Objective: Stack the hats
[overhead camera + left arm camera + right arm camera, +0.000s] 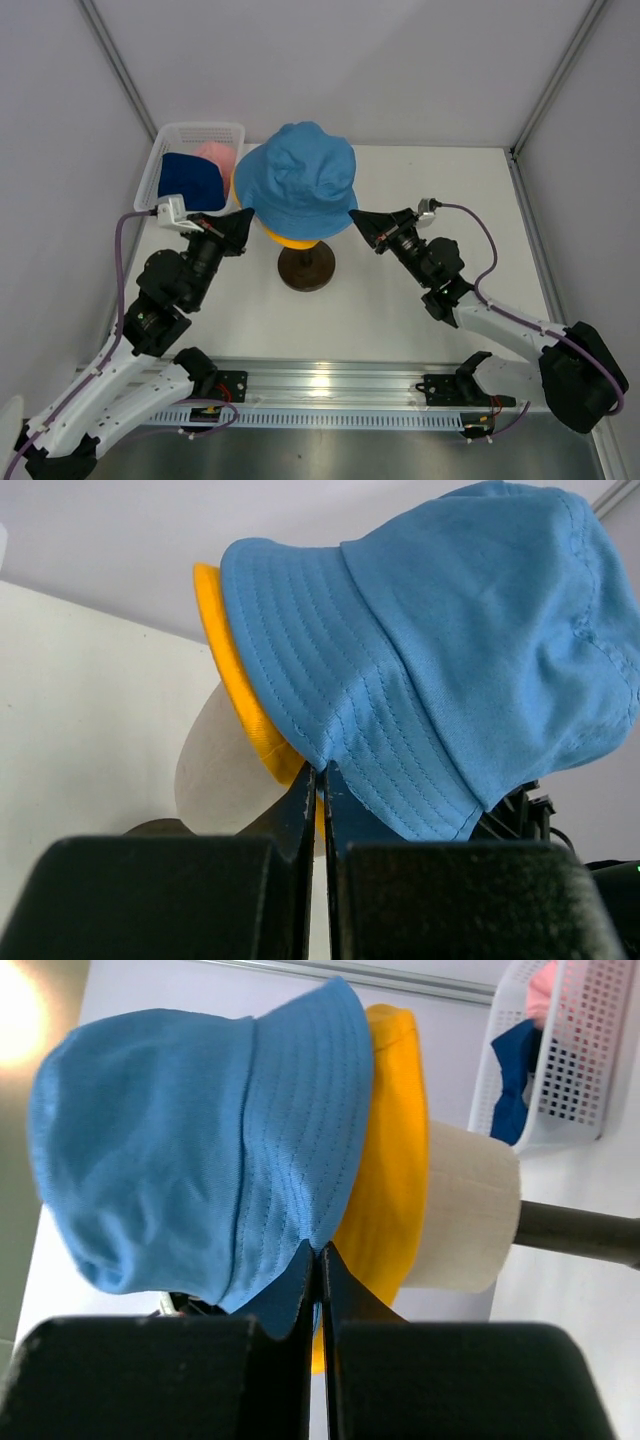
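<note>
The light blue hat (pixel 298 177) sits over the yellow hat (pixel 296 238) on the cream mannequin head, above its dark brown base (pixel 306 267). My left gripper (pixel 243 222) is shut on the blue hat's left brim (pixel 330 742). My right gripper (pixel 358 219) is shut on its right brim (pixel 300 1200). The yellow hat (pixel 232 670) (pixel 390 1160) shows under the blue one in both wrist views. The dark navy hat (pixel 190 180) and the pale pink hat (pixel 214 155) lie in a white basket (pixel 200 131).
The white basket stands at the back left, also in the right wrist view (pixel 575 1110). The cream head (pixel 470 1210) and its stand pole (pixel 580 1232) show below the hats. Grey walls enclose the table.
</note>
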Motion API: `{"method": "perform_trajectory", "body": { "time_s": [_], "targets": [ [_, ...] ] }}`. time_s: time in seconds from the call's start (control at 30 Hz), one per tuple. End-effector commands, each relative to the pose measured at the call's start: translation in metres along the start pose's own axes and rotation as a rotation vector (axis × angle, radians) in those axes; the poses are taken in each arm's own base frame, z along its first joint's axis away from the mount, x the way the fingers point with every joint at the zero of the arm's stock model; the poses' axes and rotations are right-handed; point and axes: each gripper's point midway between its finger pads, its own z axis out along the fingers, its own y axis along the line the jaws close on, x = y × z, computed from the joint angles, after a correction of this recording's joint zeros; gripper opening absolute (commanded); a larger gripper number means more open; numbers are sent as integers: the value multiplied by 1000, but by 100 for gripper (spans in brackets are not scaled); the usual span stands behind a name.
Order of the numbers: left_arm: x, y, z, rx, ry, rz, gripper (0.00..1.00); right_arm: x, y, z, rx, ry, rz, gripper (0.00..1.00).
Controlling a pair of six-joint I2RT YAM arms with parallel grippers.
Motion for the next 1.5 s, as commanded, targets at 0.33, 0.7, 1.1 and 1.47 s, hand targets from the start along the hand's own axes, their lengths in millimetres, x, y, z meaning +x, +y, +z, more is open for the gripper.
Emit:
{"method": "perform_trajectory", "body": {
  "time_s": [0.33, 0.7, 1.1, 1.47],
  "targets": [
    [48, 83, 4, -345, 142, 100, 1, 8, -110, 14, 265, 42, -69, 0],
    [24, 57, -20, -191, 95, 74, 1, 1, -129, 23, 385, 71, -255, 0],
    [-34, 23, -27, -146, 24, 88, 35, -20, -139, 68, 430, 183, -435, 0],
    [-87, 26, -1, -245, -114, 125, 59, -6, -162, 40, 467, 241, -359, 0]
  ]
}}
